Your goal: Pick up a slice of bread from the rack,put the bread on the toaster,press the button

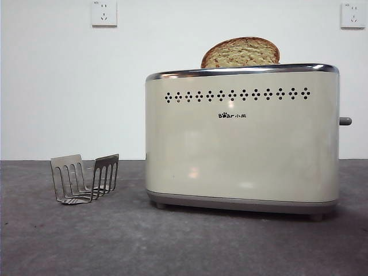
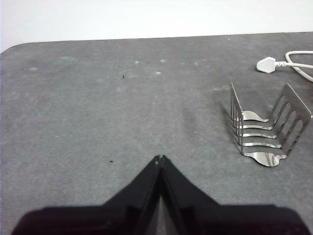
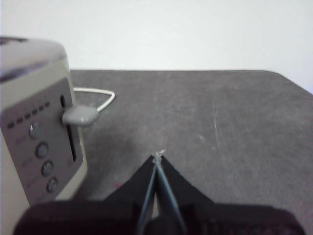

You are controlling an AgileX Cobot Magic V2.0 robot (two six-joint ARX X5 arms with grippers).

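The slice of bread [image 1: 241, 53] stands in the top slot of the cream toaster [image 1: 241, 149], its rounded brown-crusted top sticking out. The silver rack [image 1: 85, 178] stands empty on the table, left of the toaster; it also shows in the left wrist view [image 2: 266, 129]. The grey lever button [image 1: 345, 121] sticks out of the toaster's right end, high in its slot; the right wrist view shows it [image 3: 79, 116] on the toaster's end panel [image 3: 44, 147]. My left gripper [image 2: 160, 158] is shut and empty, apart from the rack. My right gripper [image 3: 157, 155] is shut and empty, beside the toaster's end.
A white plug [image 2: 268, 64] and its cord [image 2: 301, 63] lie on the grey table beyond the rack. The cord [image 3: 100, 100] also runs behind the toaster. Round buttons [image 3: 41, 149] sit below the lever. Two wall sockets [image 1: 104, 12] are on the back wall.
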